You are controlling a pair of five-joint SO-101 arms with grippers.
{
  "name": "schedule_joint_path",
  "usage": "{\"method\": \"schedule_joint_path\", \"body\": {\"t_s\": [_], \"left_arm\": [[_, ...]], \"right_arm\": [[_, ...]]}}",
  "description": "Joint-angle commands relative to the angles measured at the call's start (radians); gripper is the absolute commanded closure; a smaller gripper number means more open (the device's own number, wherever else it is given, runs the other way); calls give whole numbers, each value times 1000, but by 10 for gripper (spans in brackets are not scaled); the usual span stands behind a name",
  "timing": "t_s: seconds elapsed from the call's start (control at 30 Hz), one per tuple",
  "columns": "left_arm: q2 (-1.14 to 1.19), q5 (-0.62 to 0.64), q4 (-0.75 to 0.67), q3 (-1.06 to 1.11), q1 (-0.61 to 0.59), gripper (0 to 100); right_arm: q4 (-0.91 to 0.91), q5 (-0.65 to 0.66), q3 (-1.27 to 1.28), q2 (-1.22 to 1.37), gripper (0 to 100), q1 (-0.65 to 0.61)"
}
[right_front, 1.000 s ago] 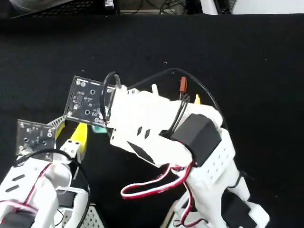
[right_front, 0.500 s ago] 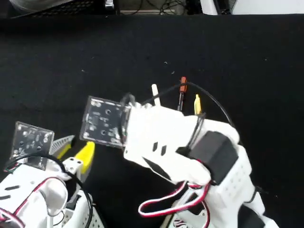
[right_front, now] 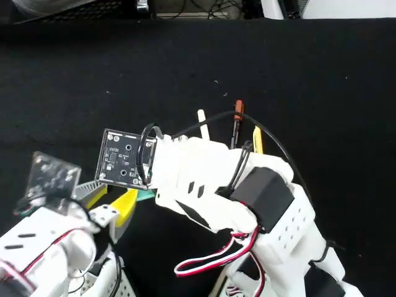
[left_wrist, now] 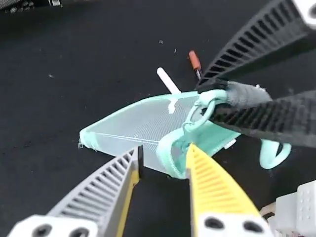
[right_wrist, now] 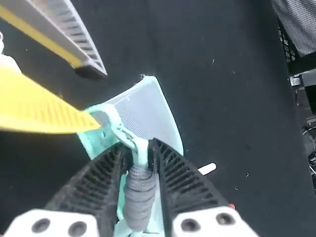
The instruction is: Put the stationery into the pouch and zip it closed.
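Mint mesh pouch [left_wrist: 143, 121] between parted fingers of left pincer [left_wrist: 164, 149] (grey pull [right_wrist: 139, 192] clamped in right pincer [right_wrist: 139, 145])

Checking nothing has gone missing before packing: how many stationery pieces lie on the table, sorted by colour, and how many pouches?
White stationery piece: 1
Orange-topped pen: 1
Yellow stationery piece: 1
Mint mesh pouch: 1
Total: 4 things, with 3 stationery pieces outside the pouch.
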Motion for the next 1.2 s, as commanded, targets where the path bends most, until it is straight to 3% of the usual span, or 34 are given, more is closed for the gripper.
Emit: {"method": "schedule_joint_path", "body": {"t_s": [0.0, 0.4, 0.63, 0.83, 0.97, 1.07, 1.17], "left_arm": [[20, 11, -60, 93, 5, 800], [9, 6, -63, 76, 2, 805], [12, -15, -44, -38, -82, 970], [11, -69, -38, -42, -87, 966], [15, -44, -17, -39, -87, 860], [11, 78, 17, -48, -85, 736], [18, 110, 20, -38, -81, 736]], "right_arm": [[-14, 6, -2, -25, 986, -6], [-9, 2, -1, -28, 986, -3], [31, 2, -2, -28, 986, 64], [25, 2, 2, -53, 986, 86], [21, 2, 4, -53, 986, 86], [21, 2, 4, -53, 986, 86], [20, 2, 4, -53, 986, 86]]}}
